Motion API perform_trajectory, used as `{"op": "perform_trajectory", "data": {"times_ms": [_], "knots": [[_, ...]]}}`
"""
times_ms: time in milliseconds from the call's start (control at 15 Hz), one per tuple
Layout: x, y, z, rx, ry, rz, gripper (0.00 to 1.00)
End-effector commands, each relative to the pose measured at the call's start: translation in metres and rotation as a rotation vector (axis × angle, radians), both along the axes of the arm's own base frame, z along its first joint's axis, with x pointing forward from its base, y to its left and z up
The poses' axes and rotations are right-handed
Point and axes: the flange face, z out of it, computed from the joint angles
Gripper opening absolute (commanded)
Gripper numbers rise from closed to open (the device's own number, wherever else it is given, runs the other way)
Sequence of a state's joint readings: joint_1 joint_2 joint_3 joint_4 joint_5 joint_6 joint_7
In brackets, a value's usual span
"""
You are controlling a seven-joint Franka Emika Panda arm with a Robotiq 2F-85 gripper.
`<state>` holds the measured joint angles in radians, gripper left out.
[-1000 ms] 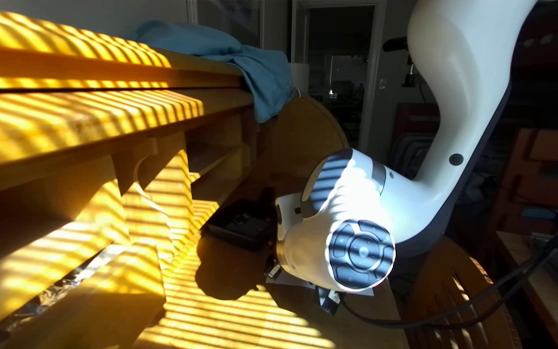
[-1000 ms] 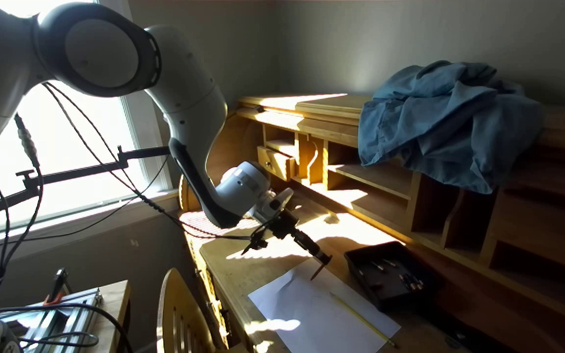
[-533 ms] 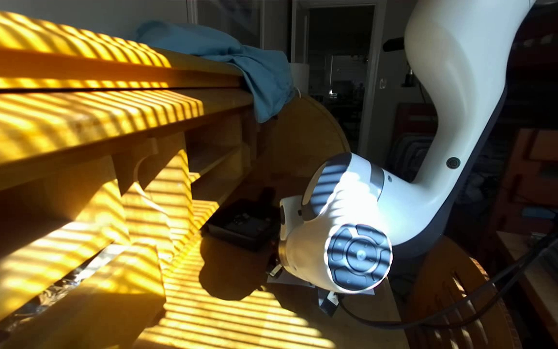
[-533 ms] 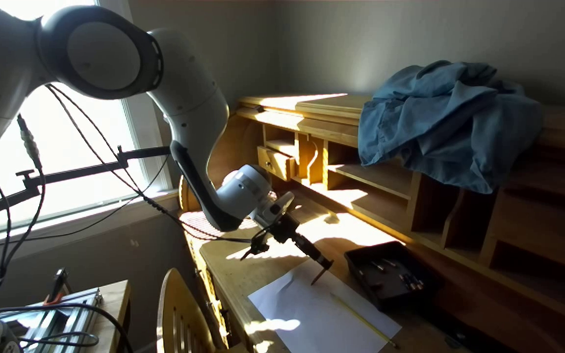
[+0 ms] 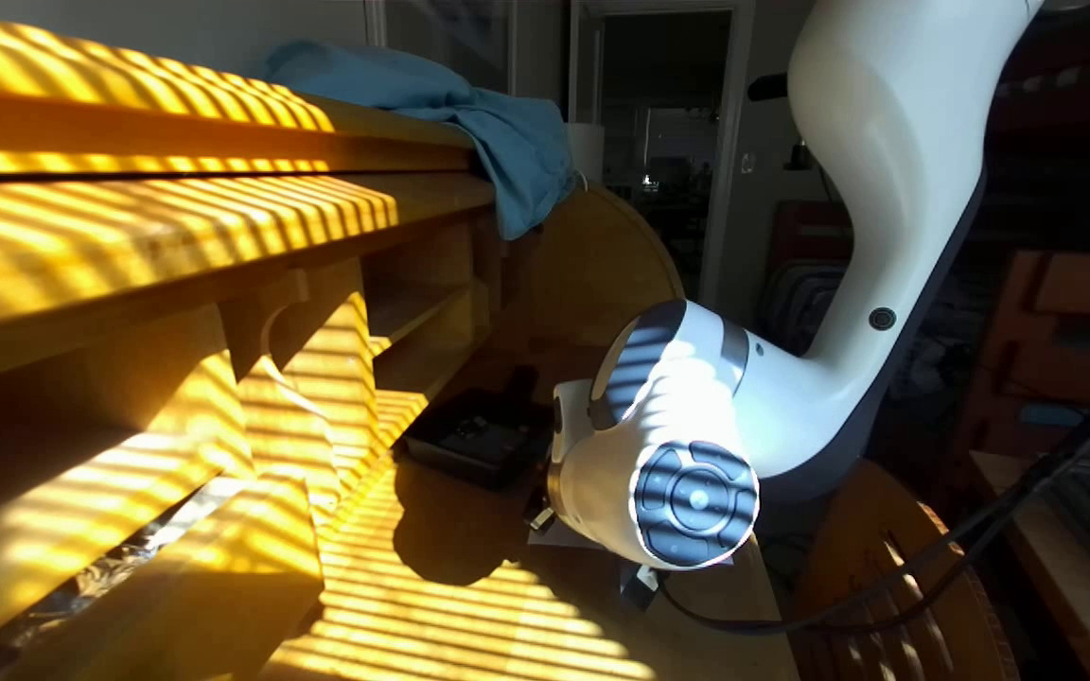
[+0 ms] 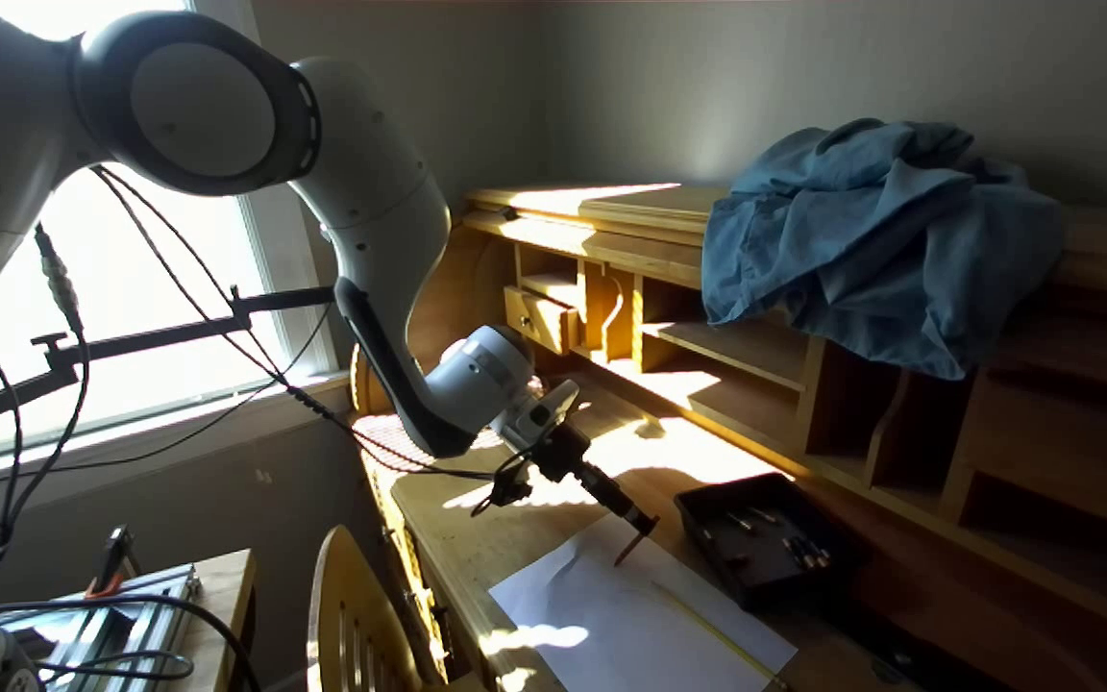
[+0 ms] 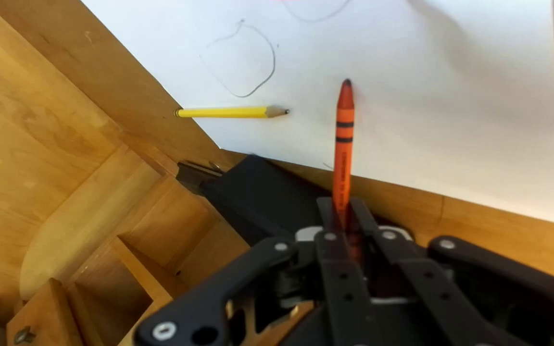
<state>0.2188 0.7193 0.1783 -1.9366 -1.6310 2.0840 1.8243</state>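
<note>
My gripper (image 7: 341, 214) is shut on an orange crayon (image 7: 344, 149), which sticks out between the fingertips with its dark tip down at a white sheet of paper (image 7: 464, 120). In an exterior view the gripper (image 6: 648, 524) slants down over the paper (image 6: 592, 625), with the crayon (image 6: 628, 549) tilted below it. A yellow pencil (image 7: 229, 112) lies partly on the sheet, left of the crayon in the wrist view. Thin grey curved lines (image 7: 274, 62) mark the paper. Elsewhere, the arm's wrist hides the gripper's fingers and the crayon.
Beside the paper stands a black tray (image 6: 702, 548) with several small sticks in it. Wooden desk cubbies (image 6: 736, 346) rise behind, with a blue cloth (image 6: 880, 240) hanging over them. A small drawer (image 6: 542, 319) stands pulled out. A chair (image 6: 352, 615) is at the desk's front edge.
The gripper and crayon have moved slightly down and to the right in an exterior view. The paper and pencil have slid a little the same way. The grip is unchanged.
</note>
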Motion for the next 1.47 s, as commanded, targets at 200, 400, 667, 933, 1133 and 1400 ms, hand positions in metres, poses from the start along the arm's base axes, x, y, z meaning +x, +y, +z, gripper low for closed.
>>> {"op": "perform_trajectory", "data": {"times_ms": [200,400,667,933,1133,1400], "knots": [[-0.009,-0.019,-0.005,-0.01,-0.003,-0.079,0.02],[-0.009,-0.024,-0.006,-0.016,-0.002,-0.103,0.02],[-0.001,-0.023,-0.003,-0.016,-0.005,-0.101,0.02],[0.011,-0.017,0.005,-0.012,-0.011,-0.079,0.02],[0.022,-0.01,0.011,-0.019,-0.012,-0.062,0.02],[0.029,-0.006,0.013,-0.024,-0.005,-0.051,0.02]]}}
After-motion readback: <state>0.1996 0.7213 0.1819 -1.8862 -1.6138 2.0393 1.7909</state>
